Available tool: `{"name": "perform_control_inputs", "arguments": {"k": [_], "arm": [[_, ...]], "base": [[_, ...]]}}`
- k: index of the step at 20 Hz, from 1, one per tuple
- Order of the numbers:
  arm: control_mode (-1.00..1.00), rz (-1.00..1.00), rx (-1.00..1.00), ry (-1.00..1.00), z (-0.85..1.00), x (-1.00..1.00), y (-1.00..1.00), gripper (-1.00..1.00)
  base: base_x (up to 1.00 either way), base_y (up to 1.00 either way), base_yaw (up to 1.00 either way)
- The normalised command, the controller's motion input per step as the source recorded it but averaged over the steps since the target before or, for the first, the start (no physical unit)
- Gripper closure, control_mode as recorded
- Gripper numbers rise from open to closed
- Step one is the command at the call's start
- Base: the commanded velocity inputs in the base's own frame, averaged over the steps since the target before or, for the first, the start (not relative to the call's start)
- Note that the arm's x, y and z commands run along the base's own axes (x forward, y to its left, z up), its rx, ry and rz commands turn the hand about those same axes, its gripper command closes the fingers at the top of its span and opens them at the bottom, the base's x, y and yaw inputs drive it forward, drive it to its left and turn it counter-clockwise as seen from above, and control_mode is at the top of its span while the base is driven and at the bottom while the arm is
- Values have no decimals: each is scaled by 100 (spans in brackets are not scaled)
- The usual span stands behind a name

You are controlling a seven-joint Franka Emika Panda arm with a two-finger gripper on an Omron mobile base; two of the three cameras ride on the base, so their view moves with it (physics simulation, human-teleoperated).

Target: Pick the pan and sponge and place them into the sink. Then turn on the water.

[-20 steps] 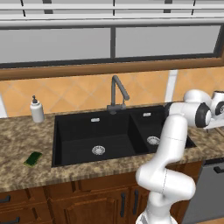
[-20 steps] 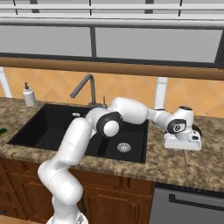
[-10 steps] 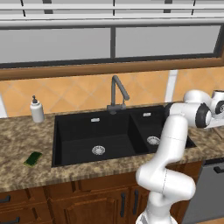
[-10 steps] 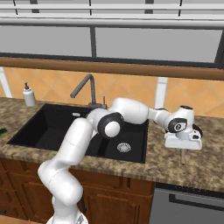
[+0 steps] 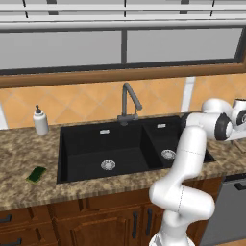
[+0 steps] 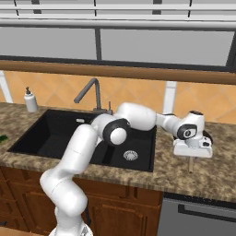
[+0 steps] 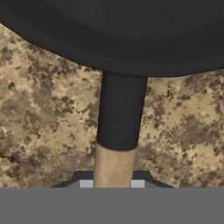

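Our gripper is clamped tight on the tan wooden handle of the shallow black frying pan, sitting on the speckled granite counter. We'd lift straight up and level so it doesn't swing, then carry it left over to the black two-basin sink.

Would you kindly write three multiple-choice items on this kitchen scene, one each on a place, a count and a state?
1. Where does the sponge lie?
A. in the wide basin
B. on the counter left of the sink
C. on the pan

2. How many silver drains show in the sink?
A. one
B. two
C. four

3. How does the hand stand?
A. shut on the pan's handle
B. open above the faucet
C. shut on the sponge

Answers:
1 B: the sponge sits on the counter beside the sink.
2 B: one drain per basin.
3 A: in the hand view the hand clamps the pan by its tan handle; the faucet stands apart.
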Motion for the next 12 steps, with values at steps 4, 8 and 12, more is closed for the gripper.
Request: {"name": "perform_control_inputs", "arguments": {"k": [4, 8, 12], "arm": [[-100, 4, 0, -5, 13, -21, 27, 100], [-100, 3, 0, -12, 38, -35, 24, 100], [-100, 4, 0, -17, 37, -43, 40, 100]], "base": [[0, 0, 0], [0, 0, 0], [0, 0, 0]]}}
